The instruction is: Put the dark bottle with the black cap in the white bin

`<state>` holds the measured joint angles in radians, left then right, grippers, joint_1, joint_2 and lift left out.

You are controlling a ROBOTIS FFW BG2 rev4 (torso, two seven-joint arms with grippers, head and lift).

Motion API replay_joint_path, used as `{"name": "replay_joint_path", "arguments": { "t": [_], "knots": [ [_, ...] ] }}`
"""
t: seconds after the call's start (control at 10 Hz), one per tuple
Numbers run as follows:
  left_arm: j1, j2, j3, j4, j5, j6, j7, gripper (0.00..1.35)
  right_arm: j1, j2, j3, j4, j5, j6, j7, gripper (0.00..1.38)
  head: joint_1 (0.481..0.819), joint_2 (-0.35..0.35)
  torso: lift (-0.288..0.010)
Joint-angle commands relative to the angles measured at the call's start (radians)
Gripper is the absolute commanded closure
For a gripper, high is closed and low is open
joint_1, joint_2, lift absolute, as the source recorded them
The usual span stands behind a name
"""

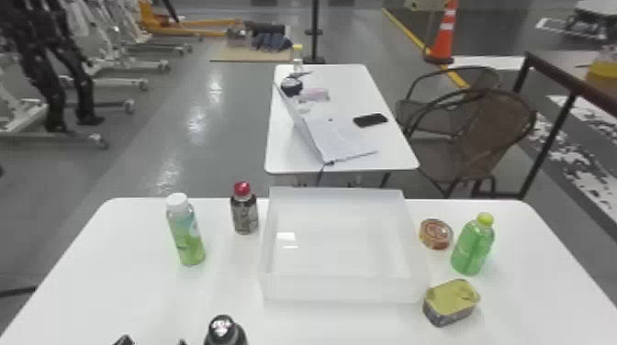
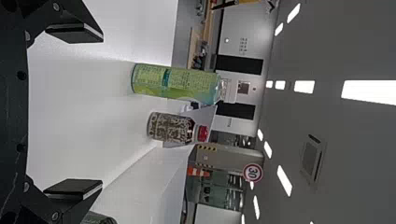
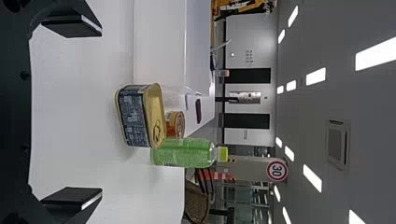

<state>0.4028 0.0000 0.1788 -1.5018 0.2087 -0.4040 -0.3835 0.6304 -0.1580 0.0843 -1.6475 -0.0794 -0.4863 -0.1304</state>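
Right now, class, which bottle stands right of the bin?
The yellow-green-capped bottle. The white-capped bottle, red-capped bottle and black-capped bottle all stand left of the bin.

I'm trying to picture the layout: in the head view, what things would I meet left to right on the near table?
Green-labelled bottle with white cap, dark bottle with black cap, dark bottle with red cap, rectangular white bin, round brown tin, green bottle with yellow cap.

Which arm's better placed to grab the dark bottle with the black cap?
Left, I'd say. The open left gripper has its fingertips beside the dark bottle; the open right gripper faces the rectangular metal tin with the gold lid.
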Motion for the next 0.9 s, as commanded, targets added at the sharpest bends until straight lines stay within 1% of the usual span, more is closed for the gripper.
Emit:
{"name": "replay_joint_path", "arguments": {
  "t": [0.0,0.4,0.6,0.7,0.8],
  "knots": [
    [0.001,-0.003,0.001,0.000,0.000,-0.002,0.000,0.19,0.002,0.000,0.000,0.000,0.001,0.000,0.000,0.09,0.549,0.000,-0.100],
    [0.005,-0.003,-0.005,0.000,0.008,-0.001,-0.006,0.19,0.002,0.000,0.000,0.000,0.000,0.000,0.000,0.09,0.549,0.000,-0.100],
    [0.027,-0.003,0.021,-0.005,0.015,0.008,-0.063,0.19,0.003,0.000,0.000,0.000,0.000,0.000,0.000,0.09,0.549,0.000,-0.100],
    [0.044,-0.003,0.036,-0.008,0.017,0.011,-0.074,0.19,0.005,0.000,0.000,-0.002,0.000,0.000,0.000,0.09,0.549,0.000,-0.100],
    [0.044,-0.003,0.067,-0.008,0.014,0.017,-0.121,0.19,0.006,0.000,0.000,-0.003,0.000,0.000,0.000,0.09,0.549,0.000,-0.100]
  ]
}}
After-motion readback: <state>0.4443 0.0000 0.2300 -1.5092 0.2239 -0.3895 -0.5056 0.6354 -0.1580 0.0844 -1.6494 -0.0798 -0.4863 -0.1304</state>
